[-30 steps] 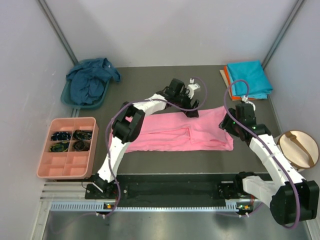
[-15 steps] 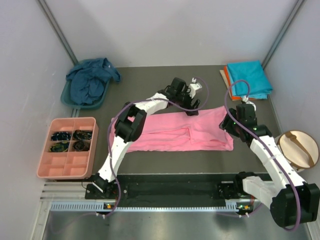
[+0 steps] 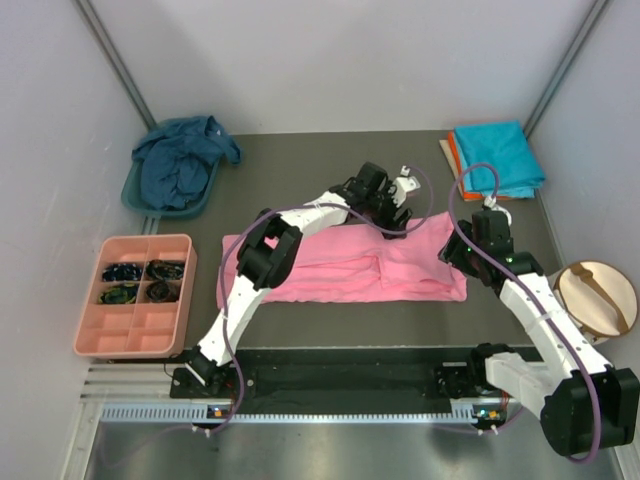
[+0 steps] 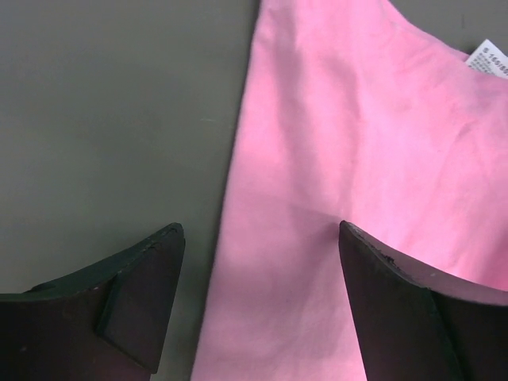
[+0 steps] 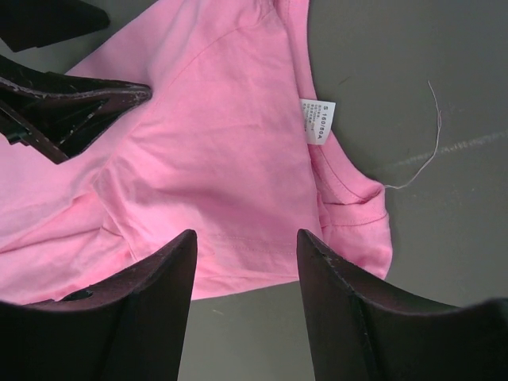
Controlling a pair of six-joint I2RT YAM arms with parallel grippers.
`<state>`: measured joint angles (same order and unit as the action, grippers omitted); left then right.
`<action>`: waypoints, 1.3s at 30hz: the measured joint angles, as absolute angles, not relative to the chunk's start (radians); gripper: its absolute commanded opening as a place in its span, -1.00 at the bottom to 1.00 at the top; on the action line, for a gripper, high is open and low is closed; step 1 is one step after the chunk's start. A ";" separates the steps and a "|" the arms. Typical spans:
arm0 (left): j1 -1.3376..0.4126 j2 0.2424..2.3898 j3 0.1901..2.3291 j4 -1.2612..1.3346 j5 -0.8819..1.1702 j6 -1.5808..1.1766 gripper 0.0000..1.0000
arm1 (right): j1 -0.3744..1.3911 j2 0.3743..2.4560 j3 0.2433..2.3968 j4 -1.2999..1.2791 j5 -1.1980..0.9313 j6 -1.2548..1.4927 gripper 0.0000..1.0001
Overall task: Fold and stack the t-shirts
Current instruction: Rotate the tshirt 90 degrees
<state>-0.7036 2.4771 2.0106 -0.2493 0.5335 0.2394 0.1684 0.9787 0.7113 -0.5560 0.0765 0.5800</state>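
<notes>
Beneath left gripper (image 4: 262, 228), jaws spread: long edge of soft bright pink cloth t-shirt (image 4: 357, 143), flat on dark surface (image 4: 119, 103) | right gripper (image 5: 246, 235) spread over label end | judged light, limp; pinch the edge.

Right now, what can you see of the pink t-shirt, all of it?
The pink t-shirt is soft bright pink cloth, folded lengthwise into a long flat band lying left to right across the middle of the dark table. A white label shows near its right end, with a loose thread trailing off there. The open left tool straddles its far edge; the open right tool hovers over its right end.
</notes>
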 measured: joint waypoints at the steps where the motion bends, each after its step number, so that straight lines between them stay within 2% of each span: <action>1: -0.708 2.477 2.011 -0.250 0.533 0.241 0.55 | 0.168 0.979 0.711 -0.556 0.076 0.580 0.08; 2: -0.711 2.477 2.011 -0.252 0.531 0.245 0.46 | 0.168 0.979 0.711 -0.556 0.076 0.580 0.08; 8: -0.721 2.486 2.035 -0.286 0.516 0.262 0.23 | 0.168 0.979 0.711 -0.556 0.076 0.581 0.08; 11: -0.721 2.494 2.052 -0.299 0.510 0.267 0.01 | 0.168 0.979 0.711 -0.556 0.076 0.581 0.08; 12: -0.720 2.496 2.055 -0.300 0.508 0.268 -0.14 | 0.168 0.979 0.711 -0.556 0.076 0.581 0.08; 18: -0.721 2.497 2.061 -0.321 0.499 0.274 -0.45 | 0.168 0.979 0.711 -0.556 0.076 0.582 0.08; 19: -0.720 2.497 2.061 -0.323 0.498 0.273 -0.58 | 0.168 0.979 0.711 -0.556 0.076 0.585 0.08; 22: -0.720 2.504 2.072 -0.329 0.497 0.273 -0.82 | 0.168 0.979 0.706 -0.556 0.076 0.587 0.08; 23: -0.720 2.507 2.076 -0.331 0.496 0.273 -1.00 | 0.168 0.979 0.704 -0.556 0.077 0.587 0.08; 32: -0.721 2.519 2.103 -0.350 0.489 0.250 -1.00 | 0.168 0.978 0.700 -0.556 0.076 0.587 0.09; 39: -0.720 2.592 2.226 -0.354 0.434 0.172 -1.00 | 0.168 0.977 0.689 -0.553 0.062 0.588 0.09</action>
<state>-0.7204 2.5923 2.2261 -0.3542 0.4339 0.1719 0.1684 0.9771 0.6891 -0.5533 0.0620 0.5877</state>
